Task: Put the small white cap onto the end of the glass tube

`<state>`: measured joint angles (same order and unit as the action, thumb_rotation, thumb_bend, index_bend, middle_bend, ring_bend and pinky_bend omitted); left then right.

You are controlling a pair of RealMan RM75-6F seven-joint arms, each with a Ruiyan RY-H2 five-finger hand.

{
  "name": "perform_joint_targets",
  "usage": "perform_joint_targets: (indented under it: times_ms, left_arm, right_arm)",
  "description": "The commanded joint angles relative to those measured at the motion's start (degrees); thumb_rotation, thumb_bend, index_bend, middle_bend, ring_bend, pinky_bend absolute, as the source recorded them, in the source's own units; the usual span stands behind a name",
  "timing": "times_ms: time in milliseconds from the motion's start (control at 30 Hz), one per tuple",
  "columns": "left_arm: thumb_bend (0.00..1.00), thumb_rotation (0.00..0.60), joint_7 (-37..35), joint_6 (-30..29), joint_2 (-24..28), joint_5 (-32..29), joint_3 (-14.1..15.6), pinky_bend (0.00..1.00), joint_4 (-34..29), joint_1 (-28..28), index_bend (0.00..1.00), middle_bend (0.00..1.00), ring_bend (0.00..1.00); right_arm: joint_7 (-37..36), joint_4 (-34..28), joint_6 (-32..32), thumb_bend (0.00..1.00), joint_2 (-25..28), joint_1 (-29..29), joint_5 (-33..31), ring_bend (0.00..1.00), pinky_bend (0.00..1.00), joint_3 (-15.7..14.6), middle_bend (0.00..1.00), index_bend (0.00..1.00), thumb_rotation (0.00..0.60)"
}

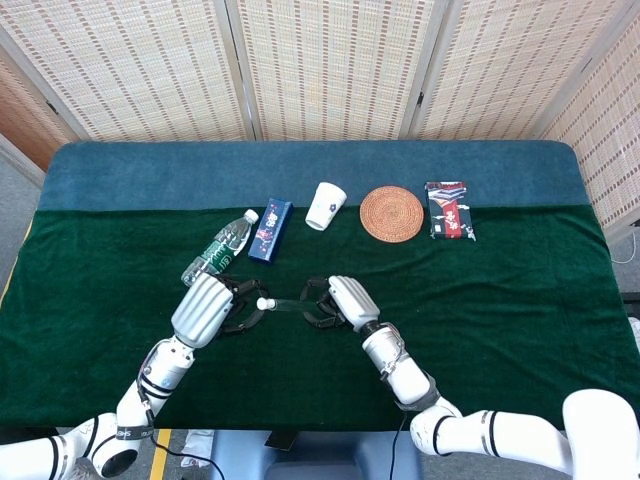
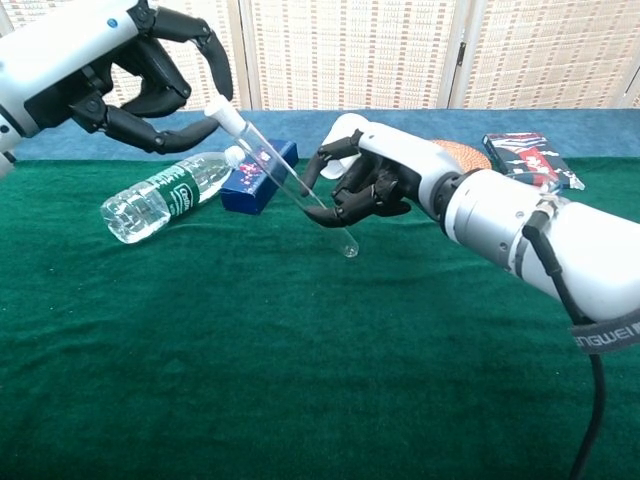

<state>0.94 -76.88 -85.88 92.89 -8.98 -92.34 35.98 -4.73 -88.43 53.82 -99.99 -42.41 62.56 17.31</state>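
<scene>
- Small white cap [image 2: 224, 112] — I pinch it at the fingertips of my left hand [image 2: 95, 70], raised above the table, up and to the left of my right hand.
- My right hand [image 2: 375, 180] has its fingers closed around the glass tube [image 2: 298, 190], gripping near the tube's lower half; the rounded closed end pokes out below my fingers, clear of the green cloth [image 2: 250, 350].
- The tube's long axis slants — its open upper end points up and left, straight toward the cap, and its lower end points down and right.
- In the chest view the cap sits right at the tube's open mouth, touching it or just beside it; I cannot tell whether it is seated yet.
- I judge the coming move as a short push of the cap down along the tube's slant, with my left hand doing the travelling.
- Behind, a water bottle [image 2: 165, 196] lies on its side beside a blue box [image 2: 256, 177].
</scene>
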Motion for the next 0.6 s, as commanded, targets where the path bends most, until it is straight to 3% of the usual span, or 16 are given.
perform_joint_targets:
  times_ms: [33, 600]
  left_arm:
    - [0.54, 0.6, 0.3, 0.3, -0.1, -0.1, 0.0, 0.8, 0.0, 0.1, 0.56, 1.0, 0.88]
    - [0.54, 0.6, -5.7, 2.1, 0.3, -2.0, 0.1, 0.8, -1.6, 0.2, 0.57, 1.0, 0.88]
  right_arm:
    - [0.1, 0.1, -0.1, 0.69, -0.1, -0.1, -0.1, 1.0, 1.0, 0.1, 1.0, 0.93, 0.6]
    - [-0.5, 1.2, 0.3, 0.69, -1.2, -0.4, 0.5, 1.0, 1.0, 0.3, 1.0, 0.93, 0.6]
